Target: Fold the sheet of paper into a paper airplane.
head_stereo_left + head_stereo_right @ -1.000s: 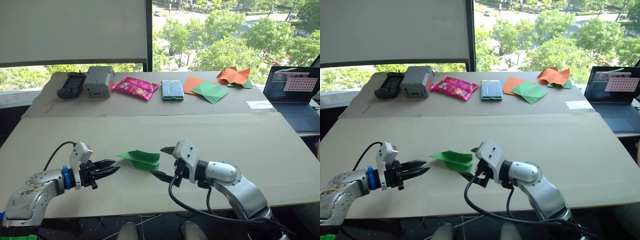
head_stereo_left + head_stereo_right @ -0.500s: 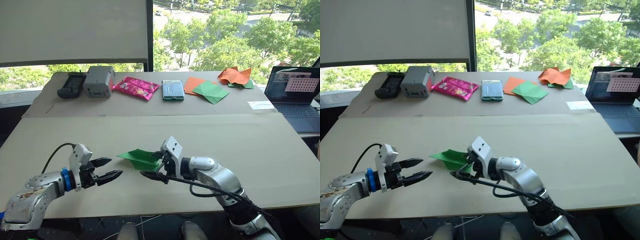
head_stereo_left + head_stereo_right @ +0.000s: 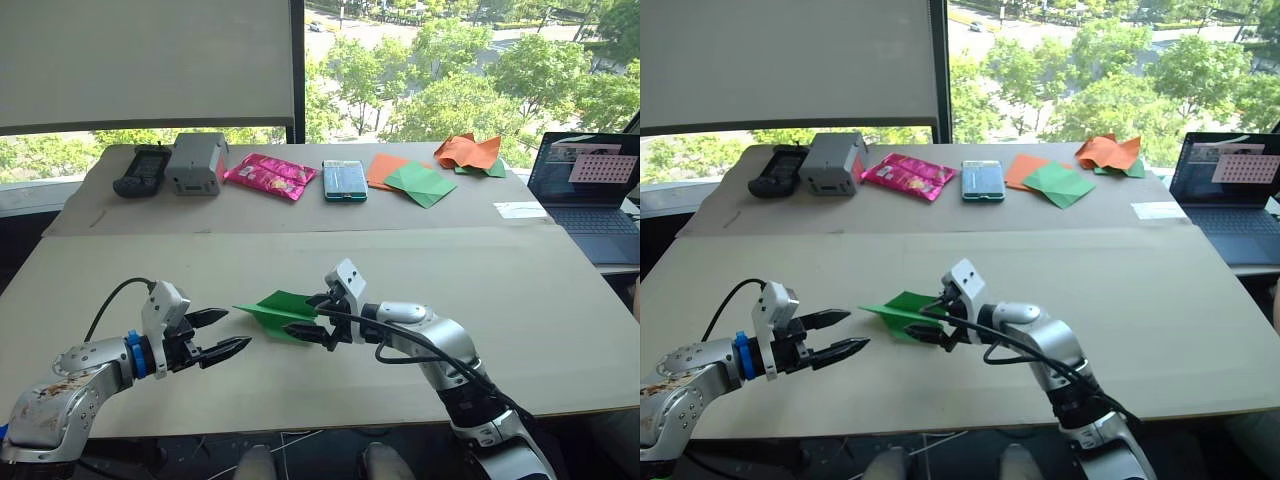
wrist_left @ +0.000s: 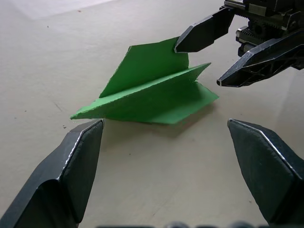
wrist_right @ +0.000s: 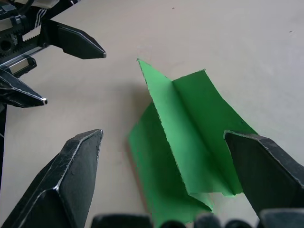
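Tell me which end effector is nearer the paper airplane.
Right. The right end effector sits open at the paper airplane's wide end; the left end effector, open, waits apart, off its pointed tip.

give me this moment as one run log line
stage: folding | paper airplane: on table, wings angled up | right pincer: open at its tail end | left pincer: open, apart from its nose

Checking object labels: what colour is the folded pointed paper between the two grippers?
Bright green, plain, no pattern. The folded pointed paper shows best in the left wrist view.
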